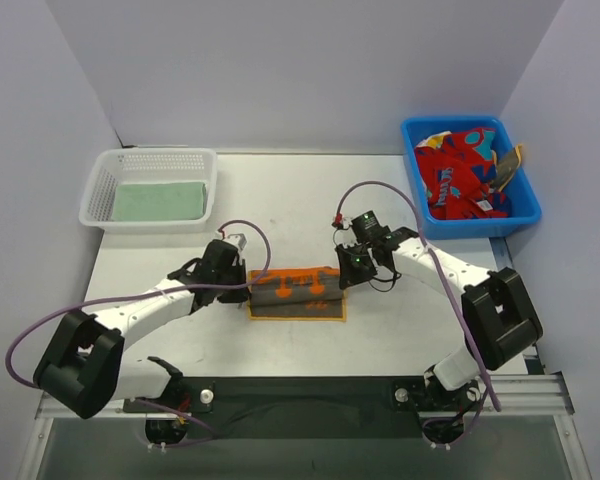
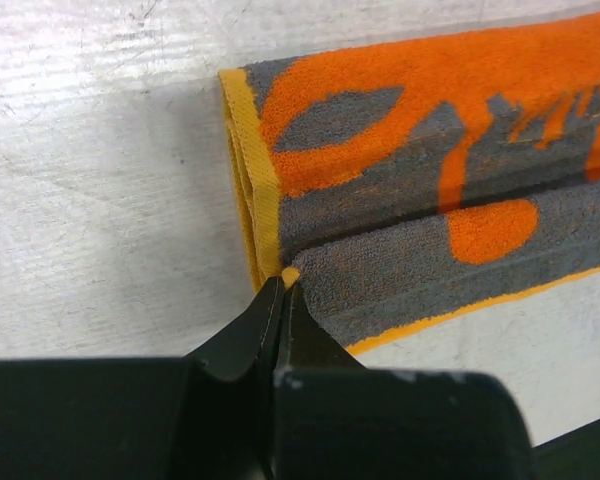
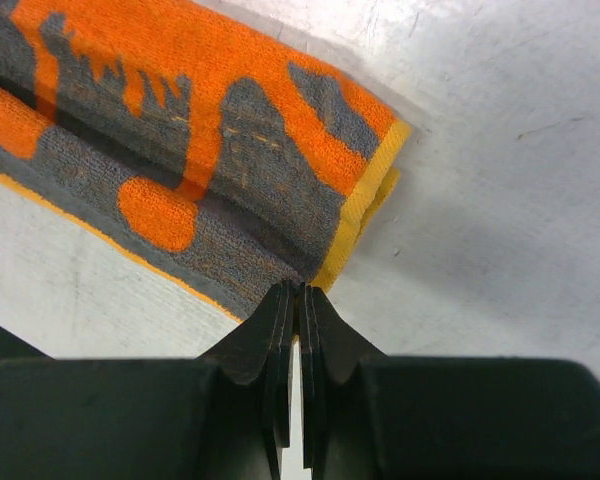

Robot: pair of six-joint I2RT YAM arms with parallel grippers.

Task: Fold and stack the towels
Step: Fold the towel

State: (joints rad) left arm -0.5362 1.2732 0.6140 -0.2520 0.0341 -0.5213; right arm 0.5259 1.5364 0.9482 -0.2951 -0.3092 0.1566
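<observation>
Pale walls [image 1: 280, 70] on three sides, with a white table [image 1: 280, 190] beneath. Close to the middle of the near edge, lying lengthwise: an orange-and-grey towel [image 1: 298, 292], doubled over along its long side and flat on the table.

Gripped at the left short end by the left end effector [image 2: 283, 285], clamped tight on a nub of yellow hem at the corner of the upper layer. Met at the right short end by the right end effector [image 3: 297, 292], likewise closed, apparently nipping the matching hem corner, though only barely visible at the tips.

Held this way, by judgement, to keep the long edge taut and level between two matched corners, so as to carry the layer across evenly and land a square fold rather than a skewed one. Looks like mid-fold, with more folding and stacking to come.

At the far left corner, a white mesh basket [image 1: 98, 195] with a green towel [image 1: 160, 200] laid flat and folded inside, probably the place for the finished stack. At the far right corner, a blue bin [image 1: 470, 228] heaped with crumpled red towels [image 1: 460, 170], seemingly the waiting supply, well apart from the working spot.
</observation>
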